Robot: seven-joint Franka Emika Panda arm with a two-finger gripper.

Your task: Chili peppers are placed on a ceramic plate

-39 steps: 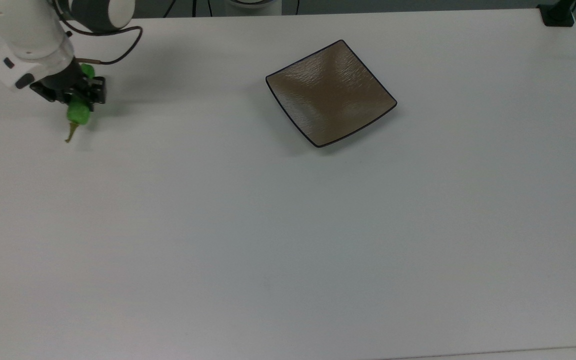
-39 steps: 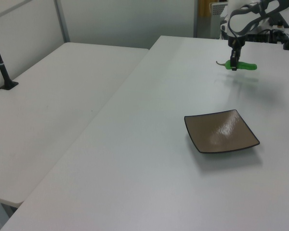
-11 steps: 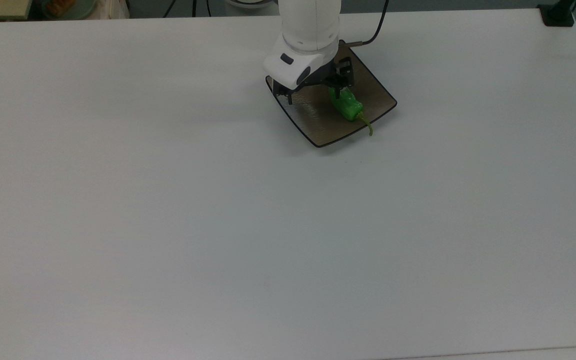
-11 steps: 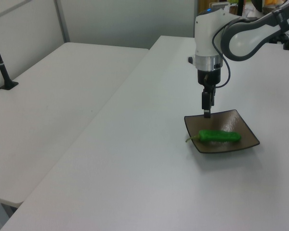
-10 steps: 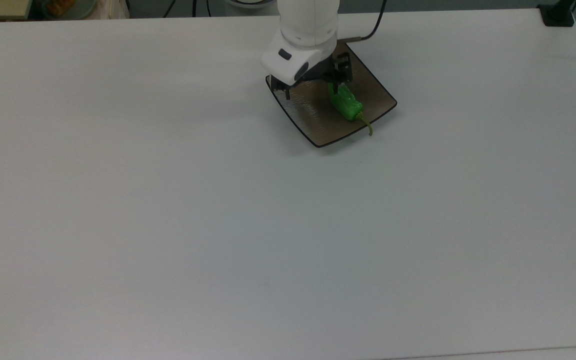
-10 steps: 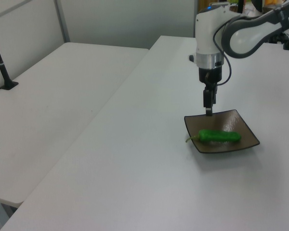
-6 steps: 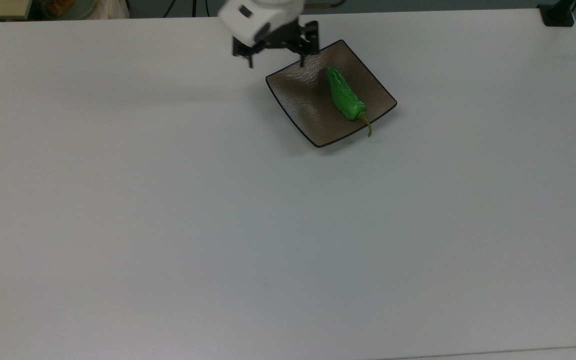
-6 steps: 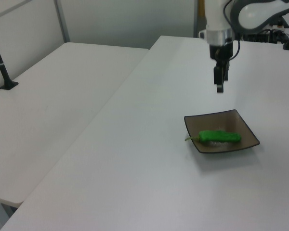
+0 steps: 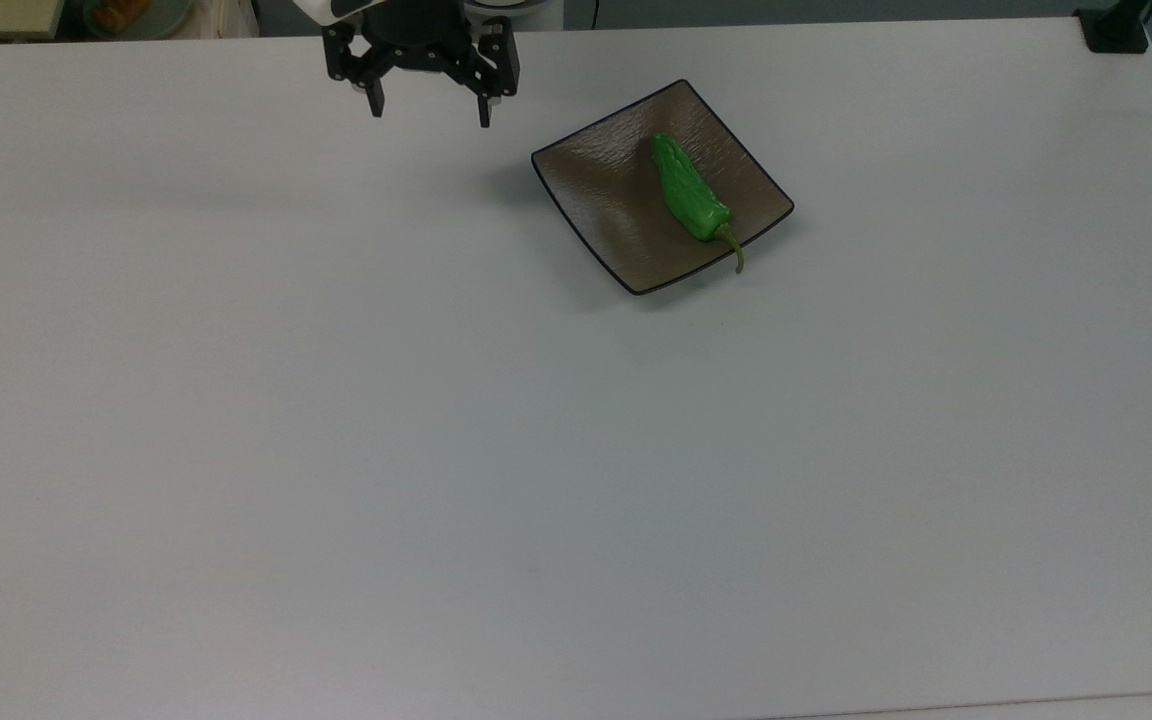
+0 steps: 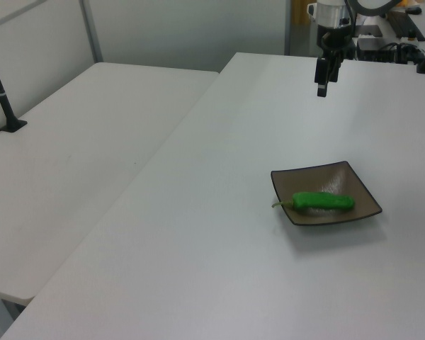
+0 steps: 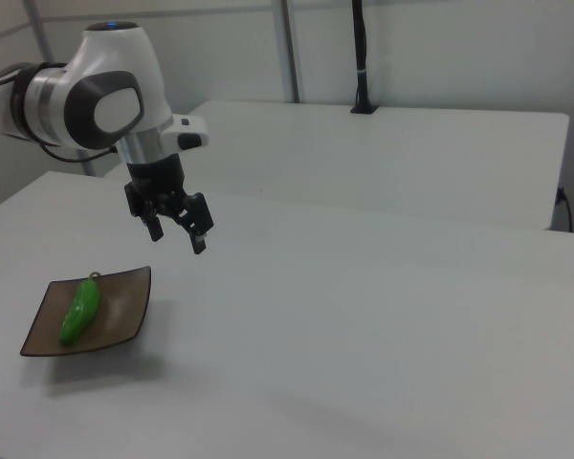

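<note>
One chili pepper, one ceramic plate, one gripper

The chili pepper [image 9: 688, 195] is laid on the ceramic plate [image 9: 596, 185] (stem over its edge); the gripper [image 9: 429, 108], fingers spread apart, is held above the desk [image 9: 536, 450] near its far edge.

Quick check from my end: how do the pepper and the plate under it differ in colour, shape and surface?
Colour: the pepper is bright green with an olive stem; the plate is brown-grey with a thin black rim.
Shape: the pepper is long and narrow; the plate is square with pointed corners.
Surface: the pepper looks wrinkled and glossy; the plate is rippled.
Shared: both sit on the white table, away from the open end effector.
</note>
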